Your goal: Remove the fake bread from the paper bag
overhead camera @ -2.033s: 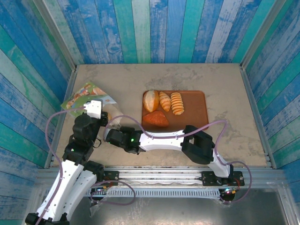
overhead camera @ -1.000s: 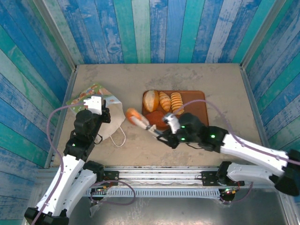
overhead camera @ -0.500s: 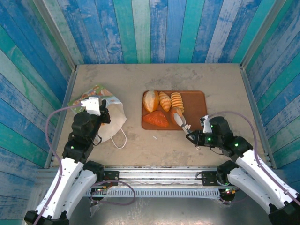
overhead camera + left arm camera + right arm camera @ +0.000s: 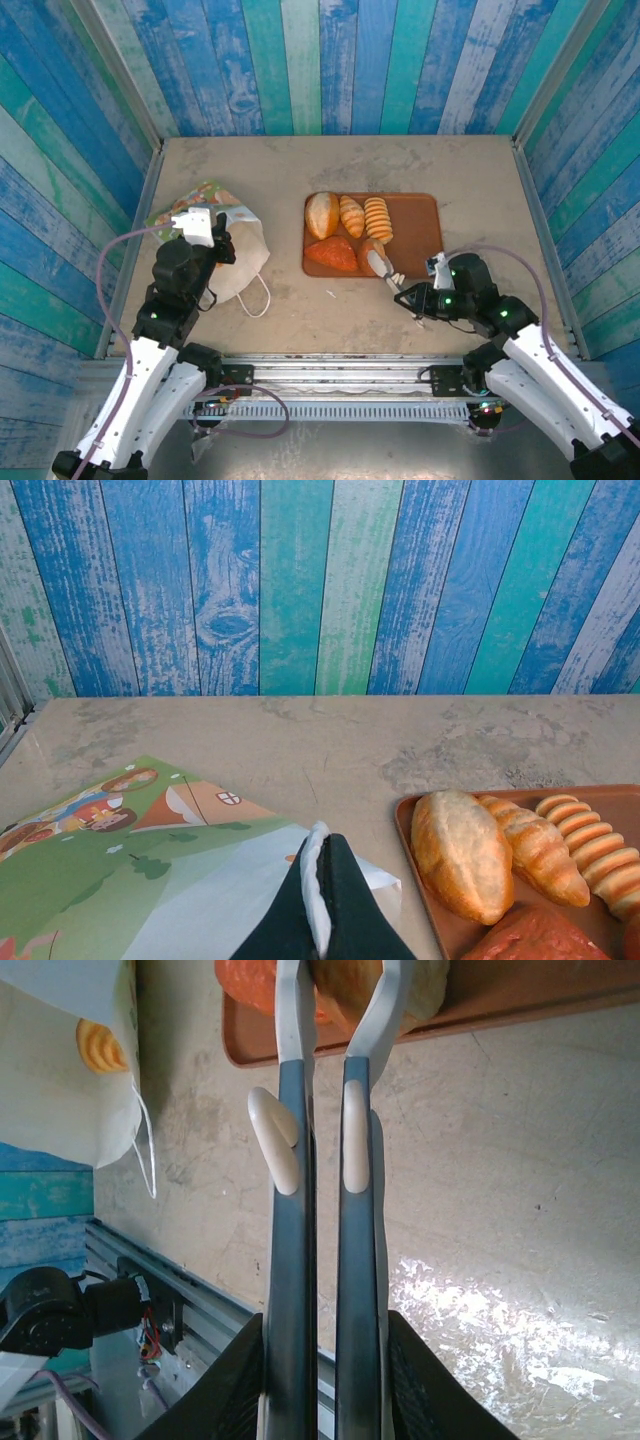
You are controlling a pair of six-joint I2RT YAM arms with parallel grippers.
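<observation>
Right claw (image 4: 340,990) closed narrow on tongs holding a golden roll (image 4: 371,252), set low at the front edge of the tray (image 4: 420,225), touching the triangular piece (image 4: 331,255). Left claw (image 4: 320,855) pinched on the white mouth edge of the paper bag (image 4: 235,262), which lies on its side on the surface (image 4: 400,165). The right wrist view shows one orange piece (image 4: 95,1045) inside the bag mouth. Judgement: the fake bread looks like light, rigid, smooth moulded toys, so likely slippery; best gripped across the short width at mid-body. The bag is thin and limp and needs holding open. Versus 2 s ago: the right arm was reaching into the bag; 1 s ago it was carrying the roll between bag and tray; 0.5 s ago the roll was further back over the tray. The left hold is unchanged.
</observation>
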